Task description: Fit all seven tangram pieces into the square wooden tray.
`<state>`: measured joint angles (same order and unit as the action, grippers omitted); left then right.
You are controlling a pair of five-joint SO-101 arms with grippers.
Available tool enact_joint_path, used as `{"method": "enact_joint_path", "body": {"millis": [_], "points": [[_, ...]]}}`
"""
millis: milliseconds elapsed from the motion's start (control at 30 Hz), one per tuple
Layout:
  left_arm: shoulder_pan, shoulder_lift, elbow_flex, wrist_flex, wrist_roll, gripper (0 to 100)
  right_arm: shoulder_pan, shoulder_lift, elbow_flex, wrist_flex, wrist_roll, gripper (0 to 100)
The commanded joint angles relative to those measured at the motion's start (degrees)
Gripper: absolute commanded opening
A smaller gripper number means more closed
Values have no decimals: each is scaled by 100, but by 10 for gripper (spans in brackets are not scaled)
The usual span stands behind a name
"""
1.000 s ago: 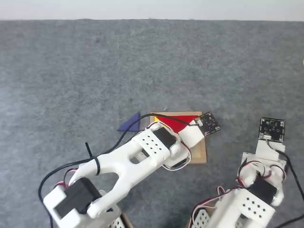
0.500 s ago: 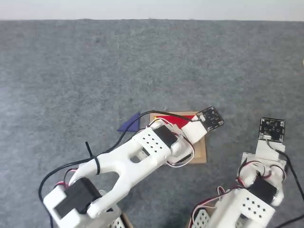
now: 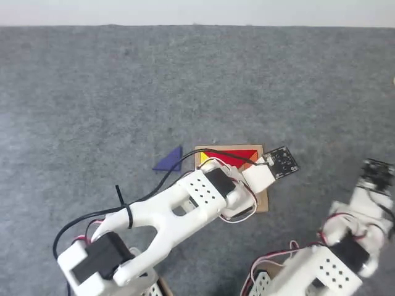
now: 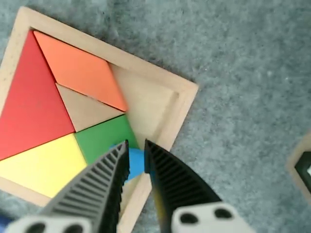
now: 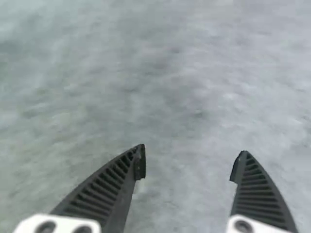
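The grey felt-covered bench (image 3: 92, 92) carries everything. The left arm (image 3: 166, 216) stretches across it and hangs over the square wooden tray (image 4: 187, 92). The right arm (image 3: 333, 265) stands well apart from the tray. The right hand (image 5: 189, 167) is spread wide with nothing between its fingers and bare grey bench under it. The left hand (image 4: 137, 148) points down at one corner of the tray, its fingers drawn almost together above a light blue piece (image 4: 136, 162) that lies in the tray beneath their tips. Farthest from that hand, a large red triangle (image 4: 34, 111) lies along one tray wall. Beside the hand, a yellow piece (image 4: 46, 167) lies against the red one. An orange parallelogram (image 4: 80, 70) lies beyond the fingertips, touching the red triangle's other short side. A green piece (image 4: 104, 141) sits right at the fingertips, next to the yellow one. A small tan triangle (image 4: 87, 111) is wedged between the red, orange and green pieces. Bare tray floor lies just past the fingertips, between the orange piece and the near wall. A dark blue triangle (image 3: 170, 161) lies flat on the bench just outside the tray, off to the left hand's left.
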<state>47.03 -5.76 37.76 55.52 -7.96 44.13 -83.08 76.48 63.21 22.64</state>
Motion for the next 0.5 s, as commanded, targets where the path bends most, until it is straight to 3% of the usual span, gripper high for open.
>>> {"method": "enact_joint_path", "body": {"millis": [0,300,467], "points": [[18,-26,-66,-70,-70,66,365,-119,-756,418,211,296],[18,0,-92,62,-53,66,901,-180,-677,708,501,296],[-9,897,-611,123,105,66,813,-180,-404,593,501,296]]}}
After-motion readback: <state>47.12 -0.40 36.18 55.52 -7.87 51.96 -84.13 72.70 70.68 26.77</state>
